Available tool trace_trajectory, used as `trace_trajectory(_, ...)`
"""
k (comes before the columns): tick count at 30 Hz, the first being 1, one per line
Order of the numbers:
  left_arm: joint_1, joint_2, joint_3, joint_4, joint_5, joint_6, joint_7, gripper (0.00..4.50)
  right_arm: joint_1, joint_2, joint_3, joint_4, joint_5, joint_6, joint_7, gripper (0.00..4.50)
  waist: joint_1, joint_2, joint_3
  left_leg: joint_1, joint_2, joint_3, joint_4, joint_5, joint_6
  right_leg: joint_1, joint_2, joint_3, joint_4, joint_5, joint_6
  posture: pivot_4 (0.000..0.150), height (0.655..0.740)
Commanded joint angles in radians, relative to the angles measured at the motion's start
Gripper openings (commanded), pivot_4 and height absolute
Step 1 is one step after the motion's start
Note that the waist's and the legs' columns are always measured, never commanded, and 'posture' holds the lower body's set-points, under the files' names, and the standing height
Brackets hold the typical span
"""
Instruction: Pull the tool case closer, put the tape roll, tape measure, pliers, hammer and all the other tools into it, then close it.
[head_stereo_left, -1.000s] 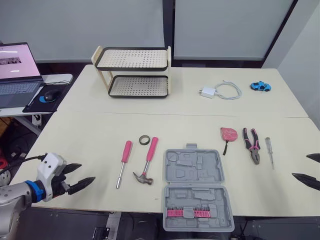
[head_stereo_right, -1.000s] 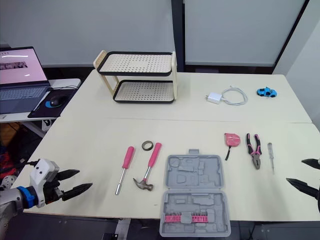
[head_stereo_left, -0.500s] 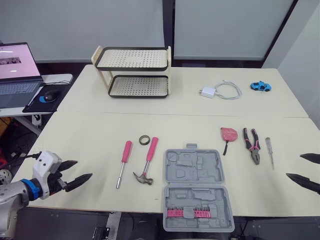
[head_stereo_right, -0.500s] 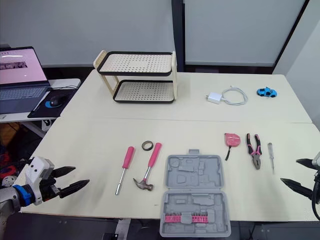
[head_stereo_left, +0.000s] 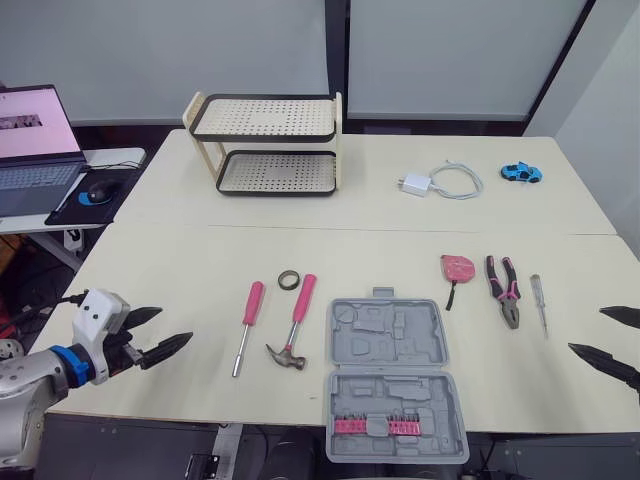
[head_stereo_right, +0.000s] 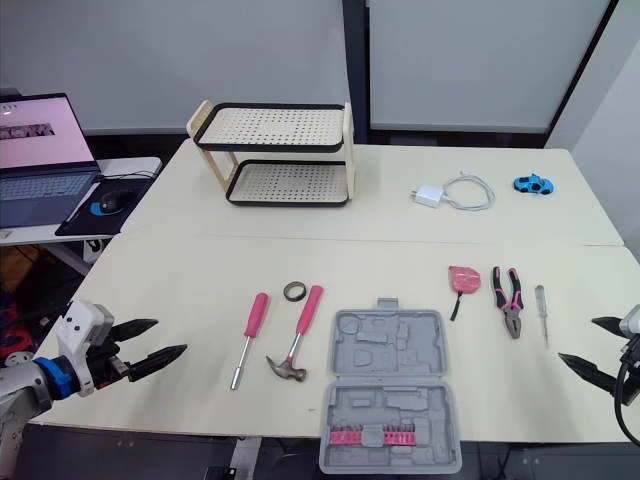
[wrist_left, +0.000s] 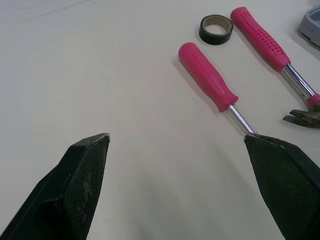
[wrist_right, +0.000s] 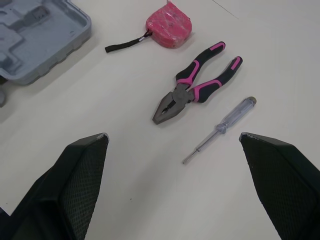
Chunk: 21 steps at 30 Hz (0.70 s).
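Two tools, head view: the left tool (head_stereo_left: 175, 325) hangs over the front left corner of the table (head_stereo_left: 180, 260), fingers spread apart and empty. The right tool (head_stereo_left: 586, 330) hangs at the front right edge, fingers also apart and empty.
Case, head view: the tool case (head_stereo_left: 395, 375) lies open and flat at the middle of the front edge, with a row of pink bits in its near half.
Left of the case, head view: the hammer (head_stereo_left: 293, 325) is just beside it, head toward the front. The pink screwdriver (head_stereo_left: 246, 325) lies beside the hammer, and the tape roll (head_stereo_left: 290, 279) sits by the hammer's handle end.
Right of the case, head view: the tape measure (head_stereo_left: 457, 268), pliers (head_stereo_left: 503, 288) and clear screwdriver (head_stereo_left: 539, 303) lie in a row, apart from the case.
Far side, head view: a two-tier rack (head_stereo_left: 265, 145), a charger with cable (head_stereo_left: 440, 182) and a blue toy car (head_stereo_left: 521, 173).
Left wrist view: the left tool (wrist_left: 176, 139) is spread wide over bare table. One fingertip is near the pink screwdriver (wrist_left: 207, 82) shaft, with the tape roll (wrist_left: 216, 29) and hammer (wrist_left: 272, 47) beyond.
Right wrist view: the right tool (wrist_right: 173, 136) is spread wide. The pliers (wrist_right: 197, 85), clear screwdriver (wrist_right: 222, 127) and tape measure (wrist_right: 169, 25) lie ahead of it, and a corner of the tool case (wrist_right: 40, 35) is off to one side.
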Motion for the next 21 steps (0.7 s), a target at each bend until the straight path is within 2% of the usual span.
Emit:
trace_trajectory(1, -0.064, 0.043, -0.045, 0.034, 0.033, -0.074, -0.047, 4.47, -0.031, -0.015, 0.015, -0.119, 0.041, 0.01, -0.001, 4.49, -0.001, 0.0, 0.0, 0.0, 0.0, 0.0, 0.0, 0.0, 0.0, 0.0, 0.0, 0.0, 0.0, 0.0, 0.0, 0.15, 0.74)
trace_trajectory(5, -0.148, 0.064, -0.118, 0.088, 0.065, -0.138, -0.107, 4.47, -0.077, -0.032, 0.085, -0.255, 0.101, 0.067, 0.005, 4.49, -0.004, 0.0, 0.0, 0.0, 0.0, 0.0, 0.0, 0.0, 0.0, 0.0, 0.0, 0.0, 0.0, 0.0, 0.0, 0.15, 0.74)
trace_trajectory(9, -0.247, 0.062, -0.201, 0.148, 0.105, -0.194, -0.149, 4.47, -0.193, -0.033, 0.201, -0.369, 0.183, 0.156, -0.046, 4.49, -0.009, 0.0, 0.0, 0.0, 0.0, -0.001, 0.0, 0.0, 0.0, 0.0, 0.0, -0.001, 0.0, 0.0, 0.0, 0.15, 0.74)
trace_trajectory(13, -0.351, 0.036, -0.278, 0.21, 0.139, -0.241, -0.176, 4.47, -0.294, -0.024, 0.31, -0.431, 0.235, 0.225, -0.095, 4.49, -0.01, 0.0, 0.0, 0.0, 0.0, -0.001, 0.001, 0.0, 0.0, 0.0, 0.0, -0.001, 0.0, 0.0, 0.0, 0.15, 0.74)
trace_trajectory(18, -0.478, -0.004, -0.375, 0.322, 0.176, -0.321, -0.246, 4.47, -0.337, -0.02, 0.378, -0.478, 0.275, 0.284, -0.136, 4.49, -0.009, -0.001, 0.0, -0.001, -0.001, -0.001, 0.001, 0.0, -0.001, 0.0, 0.0, -0.002, 0.0, 0.0, 0.0, 0.15, 0.74)
trace_trajectory(21, -0.585, -0.048, -0.441, 0.442, 0.219, -0.397, -0.293, 3.87, -0.347, -0.009, 0.411, -0.507, 0.29, 0.306, -0.163, 4.5, -0.008, -0.001, 0.001, -0.001, -0.001, -0.002, 0.001, 0.0, 0.0, 0.0, 0.0, -0.002, 0.001, 0.0, 0.0, 0.15, 0.74)
